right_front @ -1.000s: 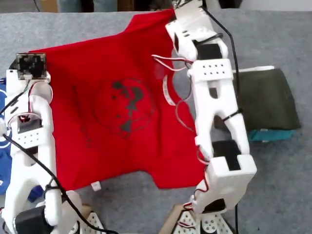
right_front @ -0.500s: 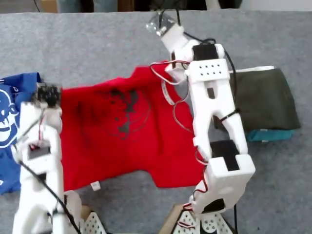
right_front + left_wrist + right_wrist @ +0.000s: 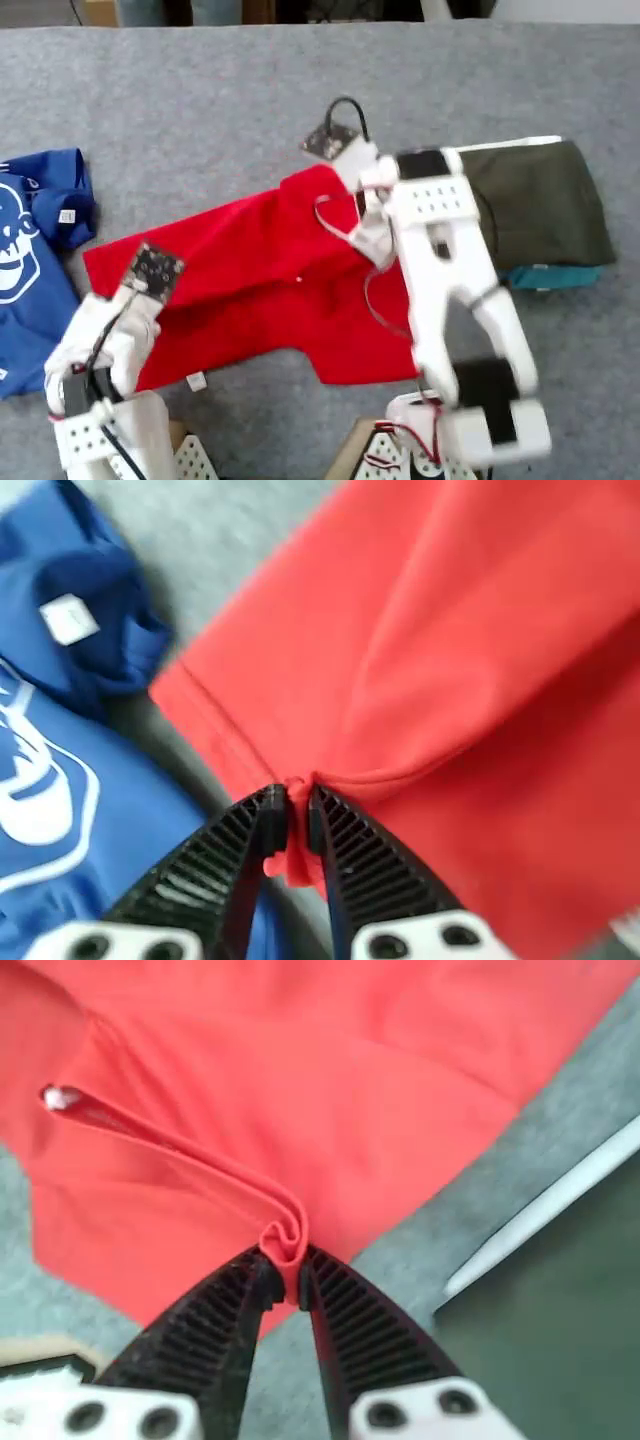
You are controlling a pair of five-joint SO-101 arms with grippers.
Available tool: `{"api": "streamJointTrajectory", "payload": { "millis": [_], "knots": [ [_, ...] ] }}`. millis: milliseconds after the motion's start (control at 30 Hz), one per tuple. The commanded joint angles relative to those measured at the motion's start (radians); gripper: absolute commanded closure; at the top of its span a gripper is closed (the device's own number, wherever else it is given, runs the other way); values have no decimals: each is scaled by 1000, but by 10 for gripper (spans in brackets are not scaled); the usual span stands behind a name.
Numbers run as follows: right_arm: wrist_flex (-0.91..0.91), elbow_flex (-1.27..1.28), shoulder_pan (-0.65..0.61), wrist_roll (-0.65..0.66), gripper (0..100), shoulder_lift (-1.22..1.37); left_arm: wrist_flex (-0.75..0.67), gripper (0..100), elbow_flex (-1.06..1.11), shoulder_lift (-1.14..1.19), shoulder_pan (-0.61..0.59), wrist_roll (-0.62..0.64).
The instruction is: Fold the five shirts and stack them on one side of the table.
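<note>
The red shirt (image 3: 260, 280) lies doubled over on the grey worktop (image 3: 200, 100), stretched out in a long slanting band. The left claw (image 3: 288, 825) is pinched tight on a bunch of its hem, at the end of the red shirt that points toward the blue shirt (image 3: 35, 260); that one lies crumpled just beside it. The right claw (image 3: 285, 1275) is clamped on a small fold of the cloth at the red shirt's opposite end. Just past that end sits a folded dark green shirt (image 3: 540, 200), resting on a teal shirt (image 3: 555, 277) whose edge peeks out beneath
</note>
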Motion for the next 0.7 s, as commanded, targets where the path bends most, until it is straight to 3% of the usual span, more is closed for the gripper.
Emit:
{"api": "streamJointTrajectory", "payload": {
  "millis": [0,67,367,667],
  "knots": [
    [-28,162,20,9,985,-206,161,971,-4,-133,-2,-31],
    [-21,245,34,28,985,-289,224,971,-5,-169,-2,-31],
    [115,450,164,242,985,-590,224,971,-79,-100,-58,-32],
    [173,604,172,385,985,-776,235,971,-153,28,-54,-32]
  ]
}}
